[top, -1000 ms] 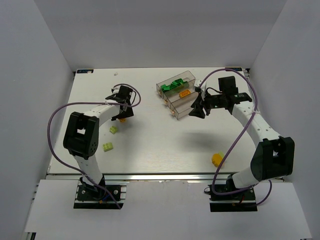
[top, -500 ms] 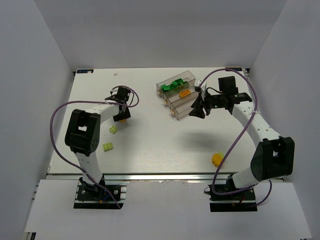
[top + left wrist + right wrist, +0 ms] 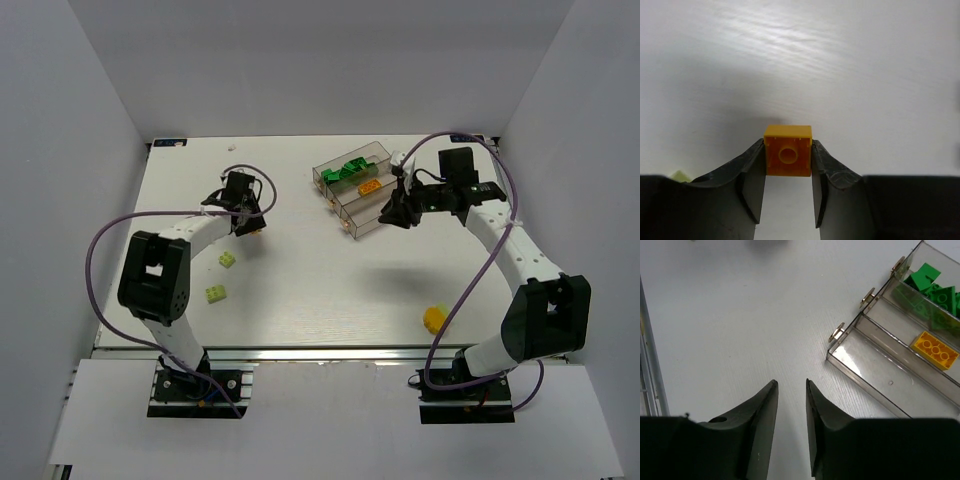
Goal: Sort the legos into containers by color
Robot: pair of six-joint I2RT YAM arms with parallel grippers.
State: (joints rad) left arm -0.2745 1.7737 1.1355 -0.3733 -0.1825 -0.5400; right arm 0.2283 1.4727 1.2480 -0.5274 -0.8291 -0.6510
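My left gripper (image 3: 788,146) is shut on a small orange lego (image 3: 788,151), pinched by its sides with its hollow underside facing the camera. In the top view this gripper (image 3: 247,222) is at the left of the table. The containers (image 3: 355,192) stand at the back centre, three clear troughs side by side. Green legos (image 3: 935,287) lie in the far trough and an orange lego (image 3: 935,350) in the middle one. The near trough (image 3: 875,362) shows nothing inside. My right gripper (image 3: 791,383) hovers open beside the tray's near end (image 3: 393,213), holding nothing.
Two pale yellow-green legos (image 3: 228,260) (image 3: 216,294) lie on the table near the left arm. A yellow-orange lego (image 3: 433,318) sits at the front right. White walls enclose the table on three sides. A purple cable loops off each arm.
The left gripper has closed on the orange lego and shifted slightly toward the back. The right gripper's fingers have narrowed and it has barely moved.
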